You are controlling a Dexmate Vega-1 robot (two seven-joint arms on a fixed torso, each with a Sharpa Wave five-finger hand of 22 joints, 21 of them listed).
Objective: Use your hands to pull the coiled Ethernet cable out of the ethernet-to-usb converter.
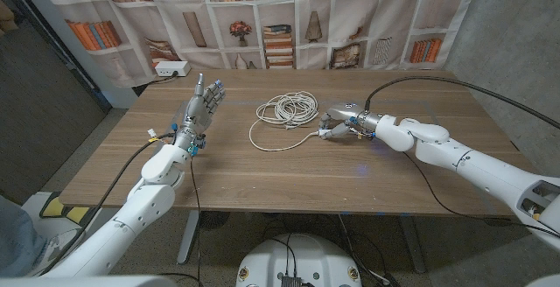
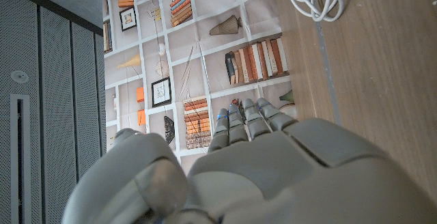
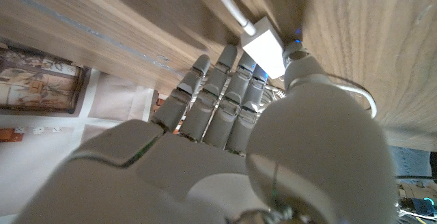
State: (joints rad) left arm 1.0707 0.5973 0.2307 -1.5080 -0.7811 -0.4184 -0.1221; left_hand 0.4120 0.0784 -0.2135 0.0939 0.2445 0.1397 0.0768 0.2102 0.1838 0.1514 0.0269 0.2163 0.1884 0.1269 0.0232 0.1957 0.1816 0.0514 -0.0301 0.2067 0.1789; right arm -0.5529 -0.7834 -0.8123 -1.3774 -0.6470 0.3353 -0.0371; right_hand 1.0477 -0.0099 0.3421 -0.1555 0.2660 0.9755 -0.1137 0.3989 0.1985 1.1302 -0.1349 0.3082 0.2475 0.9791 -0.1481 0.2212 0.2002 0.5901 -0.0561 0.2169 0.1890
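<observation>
Two robot hands are in play, and only one is engaged. Your right robot hand (image 1: 337, 121) is down on the desk (image 1: 262, 178) at the ethernet-to-usb converter (image 3: 268, 48), a small white block lying just right of the desk's middle. In the right wrist view its fingers (image 3: 225, 94) curl down over the block and the thumb stands beside it; it appears to be clamped on the converter, though the contact under the fingers is hidden.

Your left robot hand (image 1: 199, 108) holds nothing. It hangs above the desk's left part, fingers apart and reaching up and away, well apart from the cable.

The coiled Ethernet cable (image 1: 289, 109) lies in a loose white bundle at the middle of the desk, toward the far side. One strand loops out toward the near edge and runs back to the converter at your right robot hand. From the head view the plug appears still seated; the joint itself is too small to confirm.

Assessment: the step in hand is securing the converter. The pull has not begun, as nothing grips the cable.

The next move calls for your left robot hand to cross to the strand just beside the converter and pinch it close to the plug, not at the coil. Pulling from the coil would likely only drag slack. Keep your right robot hand firm on the block and draw the plug straight out along its axis. If the plug has a latch tab, that may resist a plain pull.
</observation>
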